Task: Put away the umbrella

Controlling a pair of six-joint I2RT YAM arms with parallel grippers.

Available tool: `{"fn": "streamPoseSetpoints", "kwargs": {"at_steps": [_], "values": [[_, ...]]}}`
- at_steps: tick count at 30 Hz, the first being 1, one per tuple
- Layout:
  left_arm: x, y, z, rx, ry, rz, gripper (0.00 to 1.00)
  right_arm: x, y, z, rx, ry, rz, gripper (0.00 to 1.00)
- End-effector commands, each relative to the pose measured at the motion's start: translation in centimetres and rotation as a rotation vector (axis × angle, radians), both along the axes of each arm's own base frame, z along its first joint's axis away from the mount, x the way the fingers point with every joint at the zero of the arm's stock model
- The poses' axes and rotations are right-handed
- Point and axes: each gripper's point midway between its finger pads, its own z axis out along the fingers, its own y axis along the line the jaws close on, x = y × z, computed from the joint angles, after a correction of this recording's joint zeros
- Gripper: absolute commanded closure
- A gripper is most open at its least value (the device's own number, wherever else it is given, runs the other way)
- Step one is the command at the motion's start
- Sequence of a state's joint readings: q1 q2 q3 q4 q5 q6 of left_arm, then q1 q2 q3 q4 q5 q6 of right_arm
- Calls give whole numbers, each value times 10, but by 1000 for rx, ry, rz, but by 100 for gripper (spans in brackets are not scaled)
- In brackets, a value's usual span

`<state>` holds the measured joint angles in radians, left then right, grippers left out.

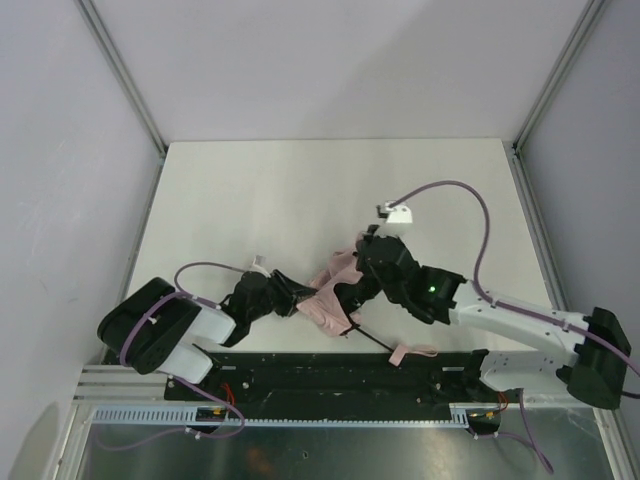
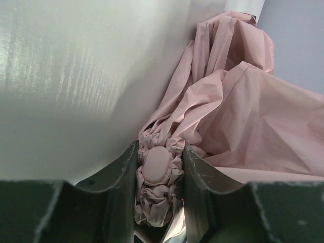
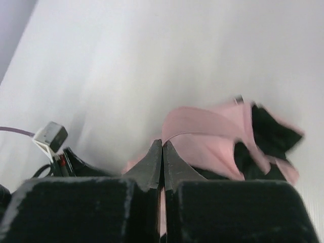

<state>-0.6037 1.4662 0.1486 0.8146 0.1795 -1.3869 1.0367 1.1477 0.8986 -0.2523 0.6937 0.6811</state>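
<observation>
The umbrella (image 1: 335,283) lies crumpled in pale pink folds at the middle of the table, between my two grippers. Its thin black shaft (image 1: 372,340) runs out to the small pink handle with loop (image 1: 411,353) at the near edge. My left gripper (image 1: 296,298) is shut on the umbrella's tip end: in the left wrist view (image 2: 159,158) a pink cap (image 2: 156,165) and bunched fabric sit between the jaws. My right gripper (image 1: 352,292) is shut on a thin pink strip of the umbrella (image 3: 202,124), which shows between its closed jaws in the right wrist view (image 3: 162,145).
A white cable plug (image 1: 397,211) with a purple cable hangs above the right wrist; a similar one on the left arm shows in the right wrist view (image 3: 50,136). A black base rail (image 1: 330,375) runs along the near edge. Grey walls and metal posts (image 1: 125,80) enclose the white table (image 1: 300,190).
</observation>
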Motion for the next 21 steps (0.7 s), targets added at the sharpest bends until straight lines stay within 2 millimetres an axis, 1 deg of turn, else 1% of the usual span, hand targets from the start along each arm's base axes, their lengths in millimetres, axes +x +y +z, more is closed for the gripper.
{"fn": "streamPoseSetpoints", "kwargs": {"at_steps": [1, 2, 4, 6, 8, 10, 13, 15, 17, 18, 21], "values": [[-7, 9, -16, 48, 36, 13, 100, 38, 41, 79, -79, -430, 144, 100], [-7, 9, -16, 47, 35, 12, 100, 40, 50, 85, -84, -472, 186, 100], [-7, 9, -15, 43, 35, 13, 100, 41, 66, 87, -102, -528, 268, 100], [-7, 9, -14, 38, 35, 15, 100, 44, 76, 77, -145, -542, 329, 100], [-8, 9, -14, 36, 34, 14, 100, 46, 81, 63, -199, -568, 392, 100], [-9, 9, -13, 34, 33, 14, 100, 48, 86, 55, -229, -594, 444, 100], [-10, 10, -14, 34, 39, 14, 100, 52, 89, 62, -194, -615, 513, 100], [-10, 9, -16, 31, 50, 17, 100, 56, 88, 63, -191, -613, 548, 100], [-10, 9, -16, 26, 57, 20, 100, 64, 82, 51, -200, -577, 575, 100], [-10, 8, -15, 23, 56, 20, 100, 71, 75, 41, -213, -553, 572, 100], [-10, 8, -15, 18, 58, 25, 100, 89, 49, -2, -271, -485, 555, 100]]}}
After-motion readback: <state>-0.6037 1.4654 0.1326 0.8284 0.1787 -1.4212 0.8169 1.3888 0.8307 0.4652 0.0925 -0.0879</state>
